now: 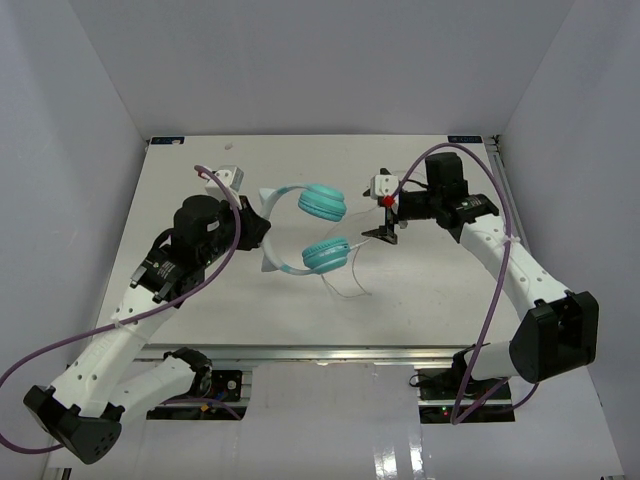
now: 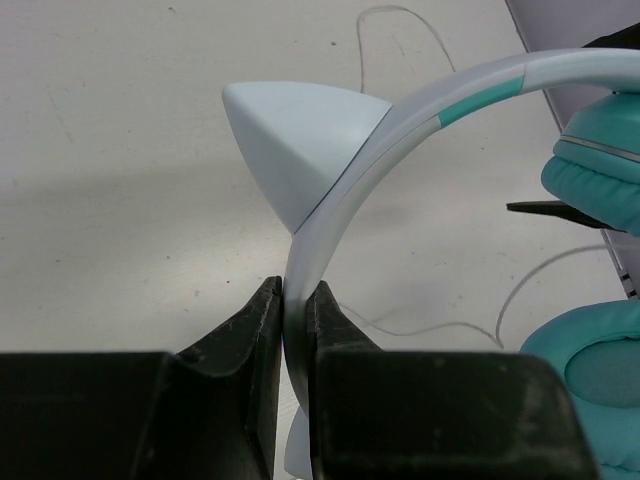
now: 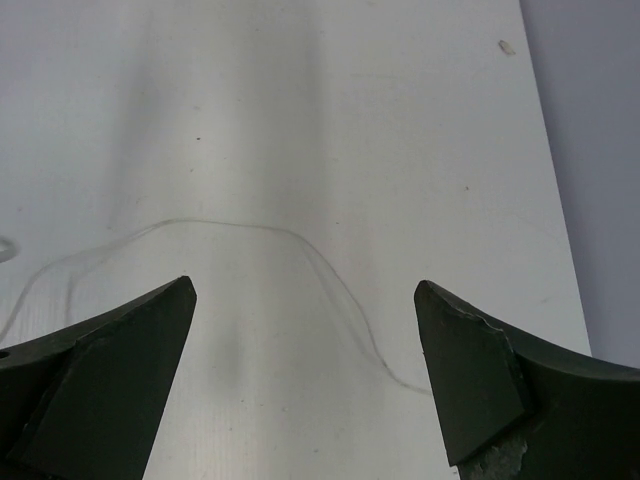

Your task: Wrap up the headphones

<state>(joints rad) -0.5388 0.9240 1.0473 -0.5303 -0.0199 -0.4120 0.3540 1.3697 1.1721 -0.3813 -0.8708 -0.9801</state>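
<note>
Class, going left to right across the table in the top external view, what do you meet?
The left gripper, clamped on the pale headband → two teal ear cups → the open right gripper.

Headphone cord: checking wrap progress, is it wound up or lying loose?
Loose. The cord lies in slack curves on the table, none visible around the headband; the open right pincer hovers over it.

Centre: headphones [image 1: 305,230] lie between both arms | left gripper [image 2: 294,290]: jaws filled by the headband, no gap | right gripper [image 3: 305,288]: jaws wide apart, only the thin cord [image 3: 290,233] crossing the table [image 1: 420,300] below | enclosure walls [image 1: 60,150] hem three sides.
</note>
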